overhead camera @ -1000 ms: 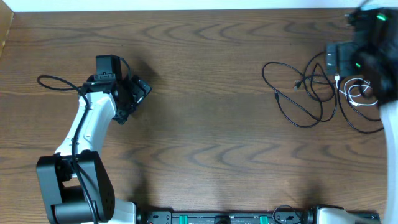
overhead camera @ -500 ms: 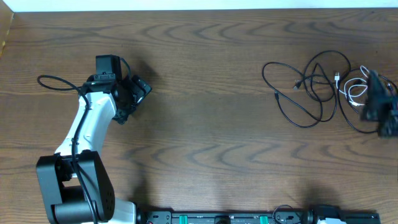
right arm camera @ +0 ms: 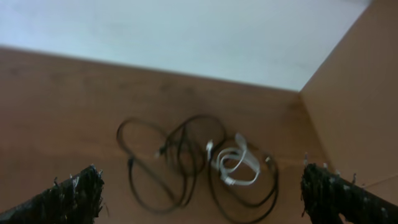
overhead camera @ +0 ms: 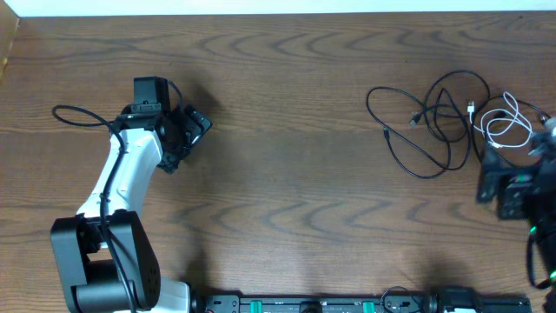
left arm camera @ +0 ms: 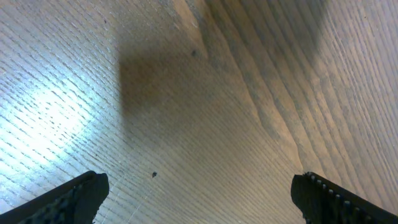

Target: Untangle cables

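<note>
This looks like a robotics lab bench. A wood-grain table (overhead camera: 287, 174) has a white-and-black robot arm (overhead camera: 122, 174) standing at its near edge beside an equipment rail (overhead camera: 304, 306). Loose cables (overhead camera: 450, 117) lie on it, and a plain white wall (right arm camera: 186, 37) and a wooden side panel (right arm camera: 354, 93) enclose it.

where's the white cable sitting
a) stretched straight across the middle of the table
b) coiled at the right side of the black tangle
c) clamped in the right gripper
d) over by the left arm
b: in the overhead view the white cable lies in a small coil at the right end of the black cables, far from the left arm and not pulled straight.
</note>
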Controlling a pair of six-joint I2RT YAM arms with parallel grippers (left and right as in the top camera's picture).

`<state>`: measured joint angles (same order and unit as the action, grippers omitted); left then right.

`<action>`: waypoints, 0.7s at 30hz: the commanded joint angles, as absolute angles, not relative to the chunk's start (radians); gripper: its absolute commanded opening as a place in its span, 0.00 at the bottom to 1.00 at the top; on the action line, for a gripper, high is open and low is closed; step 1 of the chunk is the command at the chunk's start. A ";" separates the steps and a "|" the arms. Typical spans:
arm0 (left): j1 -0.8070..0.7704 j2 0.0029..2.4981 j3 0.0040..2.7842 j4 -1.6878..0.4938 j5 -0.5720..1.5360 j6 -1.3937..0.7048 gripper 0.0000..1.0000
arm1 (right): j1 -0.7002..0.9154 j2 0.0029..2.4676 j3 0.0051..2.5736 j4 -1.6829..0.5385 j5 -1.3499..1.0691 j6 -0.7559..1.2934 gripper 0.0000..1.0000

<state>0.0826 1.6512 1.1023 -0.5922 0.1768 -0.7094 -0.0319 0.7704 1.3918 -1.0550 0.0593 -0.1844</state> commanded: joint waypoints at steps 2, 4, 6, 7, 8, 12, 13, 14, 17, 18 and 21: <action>0.084 1.652 1.111 -0.594 0.163 -0.707 1.00 | 0.022 0.637 1.204 -1.060 0.057 -0.176 0.99; 0.084 1.652 1.111 -0.594 0.163 -0.707 1.00 | 0.032 0.585 1.127 -1.063 0.057 -0.176 0.99; 0.084 1.652 1.111 -0.594 0.163 -0.707 0.99 | 0.040 0.535 1.059 -1.077 0.057 -0.176 0.99; 0.084 1.652 1.111 -0.594 0.163 -0.707 1.00 | 0.048 0.492 1.006 -1.101 0.057 -0.176 0.99; 0.084 1.652 1.111 -0.594 0.163 -0.707 1.00 | 0.054 0.469 0.978 -1.120 0.057 -0.176 0.99; 0.084 1.652 1.111 -0.594 0.163 -0.707 0.99 | 0.067 0.406 0.889 -1.174 0.057 -0.176 0.99; 0.084 1.652 1.111 -0.594 0.163 -0.707 0.99 | 0.066 0.393 0.869 -1.162 0.057 -0.176 0.99; 0.084 1.652 1.111 -0.594 0.163 -0.708 0.99 | 0.066 0.385 0.853 -1.158 0.057 -0.176 0.99; 0.084 1.652 1.111 -0.594 0.163 -0.707 1.00 | 0.066 0.367 0.807 -1.135 0.057 -0.176 0.99; 0.084 1.652 1.111 -0.594 0.163 -0.707 1.00 | 0.066 0.366 0.799 -1.133 0.057 -0.176 0.99; 0.084 1.652 1.111 -0.594 0.163 -0.707 1.00 | 0.066 0.366 0.775 -1.124 0.057 -0.176 0.99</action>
